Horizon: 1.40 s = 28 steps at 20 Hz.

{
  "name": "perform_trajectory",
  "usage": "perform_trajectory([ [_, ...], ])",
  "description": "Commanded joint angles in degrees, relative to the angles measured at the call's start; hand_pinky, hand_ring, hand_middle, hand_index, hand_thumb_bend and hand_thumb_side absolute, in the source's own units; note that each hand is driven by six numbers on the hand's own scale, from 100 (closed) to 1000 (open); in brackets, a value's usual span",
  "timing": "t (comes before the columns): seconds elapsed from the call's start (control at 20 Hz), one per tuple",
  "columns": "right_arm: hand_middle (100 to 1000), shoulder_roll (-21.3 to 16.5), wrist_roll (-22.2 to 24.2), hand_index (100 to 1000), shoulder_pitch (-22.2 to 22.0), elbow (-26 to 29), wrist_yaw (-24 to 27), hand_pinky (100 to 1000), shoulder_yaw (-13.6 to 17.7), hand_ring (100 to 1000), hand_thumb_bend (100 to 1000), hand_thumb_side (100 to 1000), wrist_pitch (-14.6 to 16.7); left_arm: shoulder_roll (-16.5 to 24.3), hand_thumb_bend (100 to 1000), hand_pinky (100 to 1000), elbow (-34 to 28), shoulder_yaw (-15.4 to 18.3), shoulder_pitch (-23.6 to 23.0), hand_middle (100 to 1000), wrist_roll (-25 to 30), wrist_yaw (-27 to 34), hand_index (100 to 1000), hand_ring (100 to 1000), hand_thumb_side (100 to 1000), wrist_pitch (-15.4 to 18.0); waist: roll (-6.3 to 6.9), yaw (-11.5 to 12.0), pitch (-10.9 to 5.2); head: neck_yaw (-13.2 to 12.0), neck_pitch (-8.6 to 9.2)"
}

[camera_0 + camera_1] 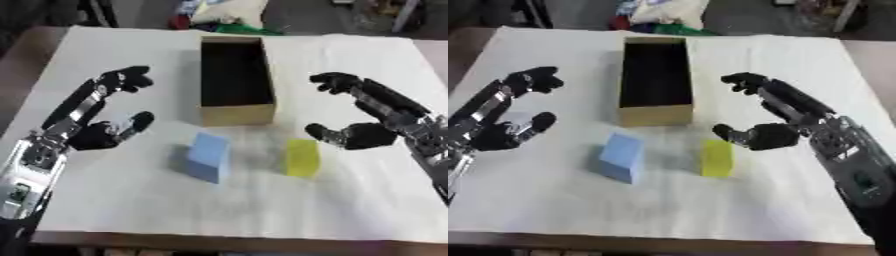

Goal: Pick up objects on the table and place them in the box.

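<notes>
A tan cardboard box (234,114), open on top with a dark inside, stands at the table's middle back. In front of it sit a light blue block (207,157) and, to its right, a yellow block (302,157). My left hand (94,134) hovers left of the blue block, open, thumb and fingers spread apart. On the other side, my right hand (366,135) hangs just right of the yellow block, open as well, its thumb close to the block's top. Neither hand touches a block.
A white cloth covers the table (350,200). Beyond the far edge lie a pale bag and red and green items (210,20). The table's front edge runs along the bottom of the view.
</notes>
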<state>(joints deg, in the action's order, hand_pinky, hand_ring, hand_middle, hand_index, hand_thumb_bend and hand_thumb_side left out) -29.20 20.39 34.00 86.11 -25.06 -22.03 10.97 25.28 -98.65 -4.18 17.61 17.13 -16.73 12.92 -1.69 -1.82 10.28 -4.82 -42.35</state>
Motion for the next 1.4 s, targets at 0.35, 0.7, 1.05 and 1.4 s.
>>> perform_trajectory([
  [0.35, 935, -2.09, 5.46, 985, 1.76, -1.70, 0.54, 864, -1.67, 892, 434, 642, 0.86, 1.37, 482, 828, -0.59, 0.01, 0.38, 757, 0.32, 0.32, 950, 830, 759, 0.11, 0.03, 0.00, -1.02, 0.08, -0.43],
  [0.7, 937, -1.88, 9.23, 984, 1.88, -2.59, -0.29, 866, -3.03, 896, 455, 648, 1.83, 1.32, 478, 829, -0.44, -0.09, 0.35, 758, 0.48, 0.41, 952, 831, 765, 0.12, -0.03, 0.04, -0.97, 0.26, 0.02],
  [1.05, 936, -1.55, 10.82, 982, 1.74, -3.83, -1.44, 866, -3.13, 896, 455, 651, 2.17, 1.29, 476, 829, -0.41, -0.10, 0.32, 758, 0.55, 0.41, 952, 831, 767, 0.14, 0.10, 0.05, -0.95, 0.37, 0.34],
  [1.4, 937, -1.24, 11.11, 982, 1.46, -5.09, -2.66, 867, -3.36, 897, 454, 652, 2.59, 1.26, 475, 829, -0.44, -0.14, 0.34, 759, 0.64, 0.47, 952, 832, 769, 0.17, 0.23, 0.13, -1.04, 0.31, 0.27],
])
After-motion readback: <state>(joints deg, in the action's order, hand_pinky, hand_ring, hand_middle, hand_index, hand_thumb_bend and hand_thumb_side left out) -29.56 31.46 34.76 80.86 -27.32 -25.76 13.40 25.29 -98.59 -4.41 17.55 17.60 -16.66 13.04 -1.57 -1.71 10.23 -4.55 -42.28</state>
